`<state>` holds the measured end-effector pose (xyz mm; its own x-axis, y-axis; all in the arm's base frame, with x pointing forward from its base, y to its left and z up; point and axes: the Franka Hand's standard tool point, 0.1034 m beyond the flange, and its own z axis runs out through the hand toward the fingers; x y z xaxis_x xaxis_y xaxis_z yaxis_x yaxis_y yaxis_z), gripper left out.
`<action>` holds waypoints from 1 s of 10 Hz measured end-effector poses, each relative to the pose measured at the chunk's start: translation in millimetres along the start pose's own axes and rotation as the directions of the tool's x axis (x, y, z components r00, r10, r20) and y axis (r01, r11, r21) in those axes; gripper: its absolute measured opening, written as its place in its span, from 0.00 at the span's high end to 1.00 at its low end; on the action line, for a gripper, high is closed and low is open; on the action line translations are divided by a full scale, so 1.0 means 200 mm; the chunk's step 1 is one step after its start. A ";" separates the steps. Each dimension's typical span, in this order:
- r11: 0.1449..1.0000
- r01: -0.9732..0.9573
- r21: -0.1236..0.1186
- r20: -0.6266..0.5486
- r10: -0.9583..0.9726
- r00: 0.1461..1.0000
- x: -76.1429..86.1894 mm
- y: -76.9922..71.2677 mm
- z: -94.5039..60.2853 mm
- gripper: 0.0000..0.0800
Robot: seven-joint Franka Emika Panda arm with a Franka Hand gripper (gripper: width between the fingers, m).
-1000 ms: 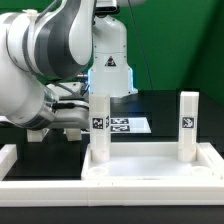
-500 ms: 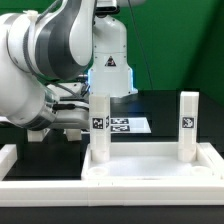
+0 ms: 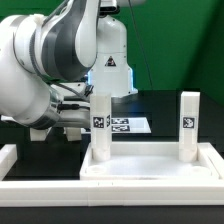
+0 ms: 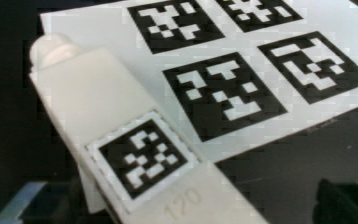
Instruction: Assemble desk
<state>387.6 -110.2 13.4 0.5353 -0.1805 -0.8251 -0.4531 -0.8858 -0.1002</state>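
White plastic nearly everywhere in the exterior view. The desk top (image 3: 145, 158) lies low in front like a shallow tray. One leg (image 3: 100, 125) stands upright at its corner on the exterior view's left, and a second leg (image 3: 188, 122) stands at the corner on the exterior view's right. The arm (image 3: 50, 60) leans in beside the first leg. From here I cannot tell what the hand is doing. The marker board (image 3: 128, 125) lies flat just behind the desk top.

In the wrist view that first leg (image 4: 131, 150) slants down the left of the frame, its tag facing the camera. The gripper (image 4: 194, 200) looks spread, and its dark fingers (image 4: 346, 197) sit out to either side of the leg rather than pinching it.

I'd worry about the leg's seating, since nothing shows how firmly it sits in the desk top. If the fingers close off-centre, the leg could tip. A twist with the leg askew could jam it in its hole. A hard turn could also drag the whole desk top round, knocking the second leg out of true.
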 end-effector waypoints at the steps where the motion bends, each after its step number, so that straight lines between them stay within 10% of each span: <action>1: 1.000 0.000 0.000 0.000 0.000 1.000 0.00 0.00 0.00 0.19; 5: 1.000 0.000 0.000 0.000 0.000 1.000 0.00 0.00 0.00 0.64; 10: 1.000 0.000 0.000 0.000 0.000 1.000 0.00 0.00 0.00 0.64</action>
<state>387.5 -110.3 13.5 0.5351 -0.1804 -0.8253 -0.4534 -0.8856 -0.1004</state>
